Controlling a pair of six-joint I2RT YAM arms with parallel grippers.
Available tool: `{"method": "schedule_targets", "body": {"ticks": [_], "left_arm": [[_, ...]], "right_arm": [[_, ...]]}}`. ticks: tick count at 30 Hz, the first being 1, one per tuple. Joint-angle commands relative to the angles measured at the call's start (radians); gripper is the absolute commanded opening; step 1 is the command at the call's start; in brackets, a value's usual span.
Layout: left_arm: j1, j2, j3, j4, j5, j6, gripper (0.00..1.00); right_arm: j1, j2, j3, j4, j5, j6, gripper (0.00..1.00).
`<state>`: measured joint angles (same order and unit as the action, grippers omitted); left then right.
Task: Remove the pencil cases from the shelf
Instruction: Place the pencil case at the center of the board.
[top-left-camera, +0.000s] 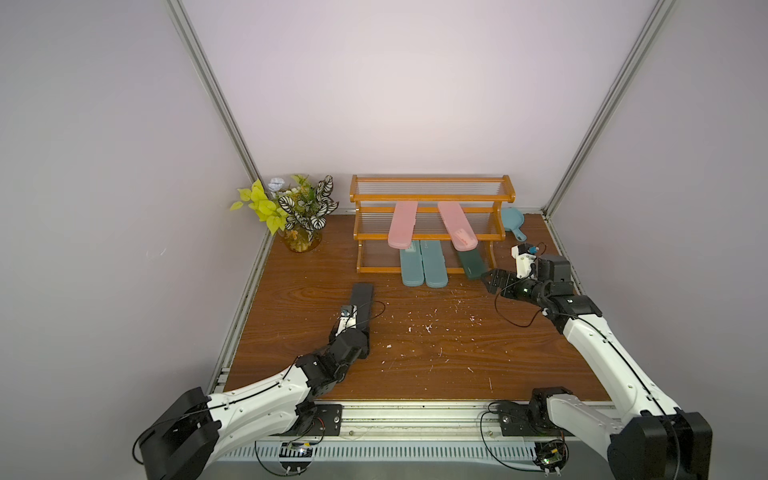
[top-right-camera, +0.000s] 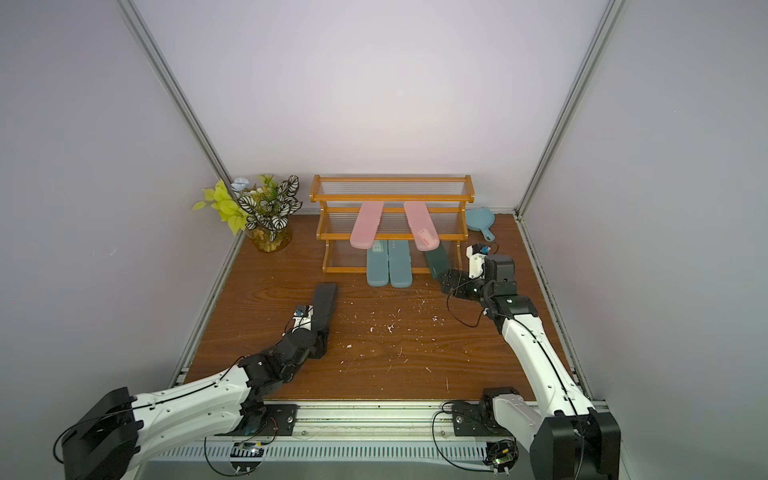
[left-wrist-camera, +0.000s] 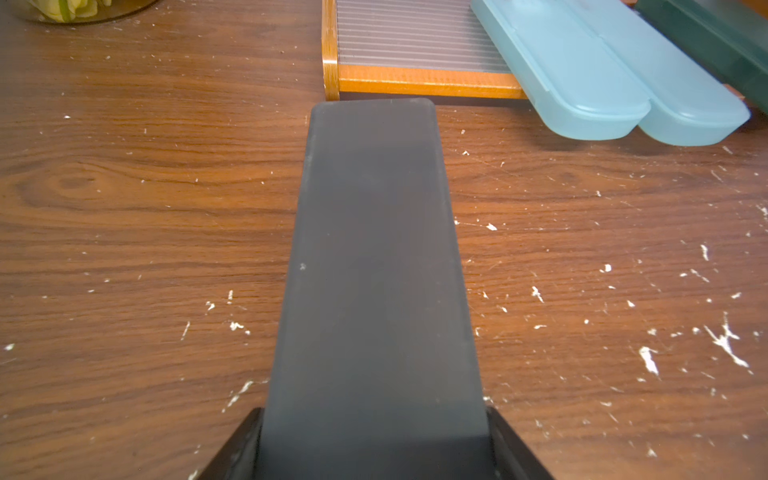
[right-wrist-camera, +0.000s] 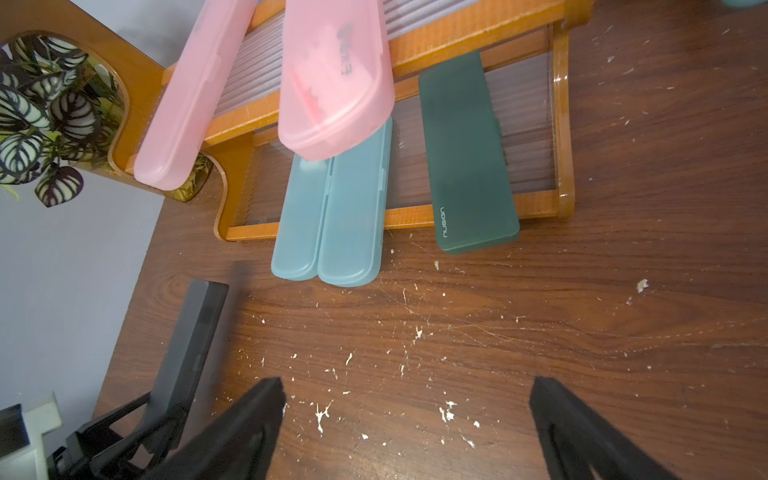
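Observation:
The orange-brown shelf (top-left-camera: 432, 193) stands at the back of the table. Two pale pink pencil cases (top-left-camera: 402, 224) (top-left-camera: 457, 226) lie on its middle tier and overhang the front. Two teal cases (top-left-camera: 411, 266) (top-left-camera: 433, 266) and a dark green case (top-left-camera: 471, 264) lie on the bottom tier, their ends sticking out over the table. My left gripper (left-wrist-camera: 376, 449) is shut on the near end of a black case (top-left-camera: 360, 303), held low over the table, in front of the shelf's left end. My right gripper (right-wrist-camera: 407, 399) stands open and empty, just in front of the green case (right-wrist-camera: 469, 166).
A potted plant in a glass vase (top-left-camera: 297, 216) stands at the back left. A small blue handled pan (top-left-camera: 512, 220) sits just to the right of the shelf's right end. White flecks dot the wooden table (top-left-camera: 415, 353). Walls close in on both sides.

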<state>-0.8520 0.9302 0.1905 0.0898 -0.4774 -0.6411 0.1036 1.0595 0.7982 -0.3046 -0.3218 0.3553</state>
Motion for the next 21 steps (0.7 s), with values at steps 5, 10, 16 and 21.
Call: {"method": "schedule_targets", "body": {"ticks": [5, 10, 16, 21], "left_arm": [[-0.013, 0.096, 0.013, 0.058, -0.016, -0.014, 0.43], [-0.013, 0.107, 0.013, 0.059, -0.017, -0.015, 0.58], [-0.013, 0.08, 0.012, 0.029, -0.017, -0.03, 0.79], [-0.013, 0.048, 0.038, -0.021, -0.022, -0.033, 0.85]], "right_arm": [[0.005, -0.024, 0.024, 0.007, -0.002, -0.012, 0.99], [0.006, -0.021, 0.028, 0.007, -0.002, -0.009, 0.99], [0.006, -0.021, 0.04, 0.004, -0.002, -0.012, 0.99], [0.006, -0.024, 0.046, 0.007, -0.002, -0.013, 0.99]]}}
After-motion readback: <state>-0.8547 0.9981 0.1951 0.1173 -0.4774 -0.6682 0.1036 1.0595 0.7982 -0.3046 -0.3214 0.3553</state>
